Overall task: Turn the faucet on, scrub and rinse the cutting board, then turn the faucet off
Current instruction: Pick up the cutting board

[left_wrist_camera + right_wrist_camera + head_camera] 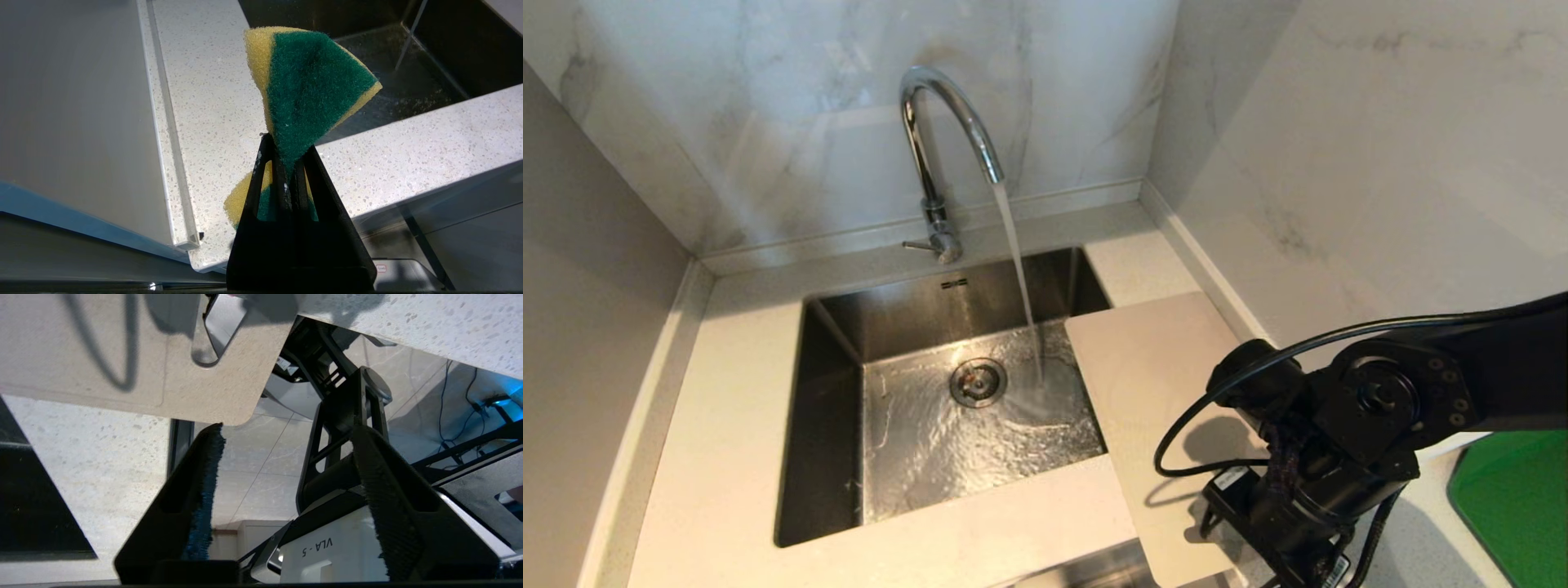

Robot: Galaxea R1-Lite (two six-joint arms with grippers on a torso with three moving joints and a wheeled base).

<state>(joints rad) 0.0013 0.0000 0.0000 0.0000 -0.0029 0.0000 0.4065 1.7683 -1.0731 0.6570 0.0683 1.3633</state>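
Two grippers: right gripper [286, 437] jaws spread, empty, at the cutting board's [1152, 384] near corner; only the wrist view shows the jaws. Left gripper [286, 163], unseen from head, pinches a sponge [310, 90]. Board overhangs sink [833, 392]; beyond, faucet [931, 139] runs.

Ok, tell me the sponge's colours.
The sponge is yellow with a dark green scouring face, clearest in the left wrist view.
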